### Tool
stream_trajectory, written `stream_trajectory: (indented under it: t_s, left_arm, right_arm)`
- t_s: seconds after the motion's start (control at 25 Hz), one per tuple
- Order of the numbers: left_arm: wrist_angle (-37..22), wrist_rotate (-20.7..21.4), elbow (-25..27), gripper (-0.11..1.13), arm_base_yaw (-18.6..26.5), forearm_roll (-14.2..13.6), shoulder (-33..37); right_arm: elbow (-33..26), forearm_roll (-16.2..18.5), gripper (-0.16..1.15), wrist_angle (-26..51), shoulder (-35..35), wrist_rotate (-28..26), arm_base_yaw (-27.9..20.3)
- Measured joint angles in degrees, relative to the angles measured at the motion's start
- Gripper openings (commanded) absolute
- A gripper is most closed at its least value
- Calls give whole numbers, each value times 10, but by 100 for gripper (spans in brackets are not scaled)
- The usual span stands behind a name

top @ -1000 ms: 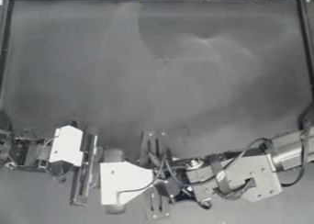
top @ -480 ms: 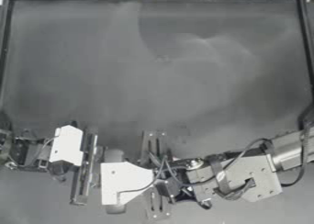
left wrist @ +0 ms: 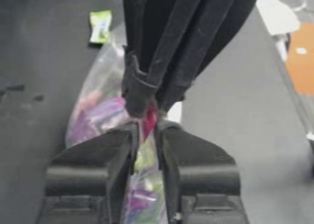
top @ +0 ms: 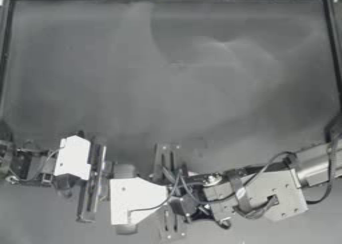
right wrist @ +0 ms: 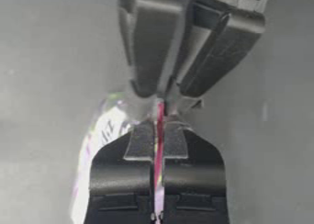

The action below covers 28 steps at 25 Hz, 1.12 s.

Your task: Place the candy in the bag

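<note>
Both grippers meet at the table's near edge, each at the top of the bag [left wrist: 98, 113], a clear plastic pouch with pink, purple and green contents. My left gripper [left wrist: 146, 126] is slightly open around its pink-red seal strip [left wrist: 149, 121]. Facing it tip to tip, my right gripper [right wrist: 158, 126] is shut on the same strip [right wrist: 159, 163]. The bag [right wrist: 101, 136] hangs below the jaws. The candy [left wrist: 100, 26], a small yellow-green wrapped sweet, lies on the table beyond the bag, apart from both grippers. In the top view the left gripper [top: 175, 204] and right gripper [top: 200, 203] cover the bag.
The dark table [top: 174, 78] stretches away from the arms inside a raised frame. In the left wrist view an orange object [left wrist: 300, 58] and a white part [left wrist: 276, 16] sit off to the side, beyond the right arm.
</note>
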<state>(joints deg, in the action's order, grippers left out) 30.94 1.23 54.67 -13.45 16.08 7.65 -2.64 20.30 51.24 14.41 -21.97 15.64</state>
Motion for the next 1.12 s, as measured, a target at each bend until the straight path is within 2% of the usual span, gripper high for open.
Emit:
stream_trajectory:
  t_s: [0.24, 0.52, 0.8, 1.12]
  left_arm:
    - [0, 0, 0, 57, 0, 0, 0]
    - [0, 4, 0, 32, -1, -3, 1]
    - [0, 33, -1, 13, -11, -5, 1]
    - [0, 53, -3, 11, -17, -4, 1]
  right_arm:
    - [1, 0, 4, -1, 0, 0, 0]
    - [3, 0, 4, -2, 0, 0, -1]
    - [5, 0, 4, -2, 0, 0, 0]
    - [8, 0, 4, -3, 0, -1, 0]
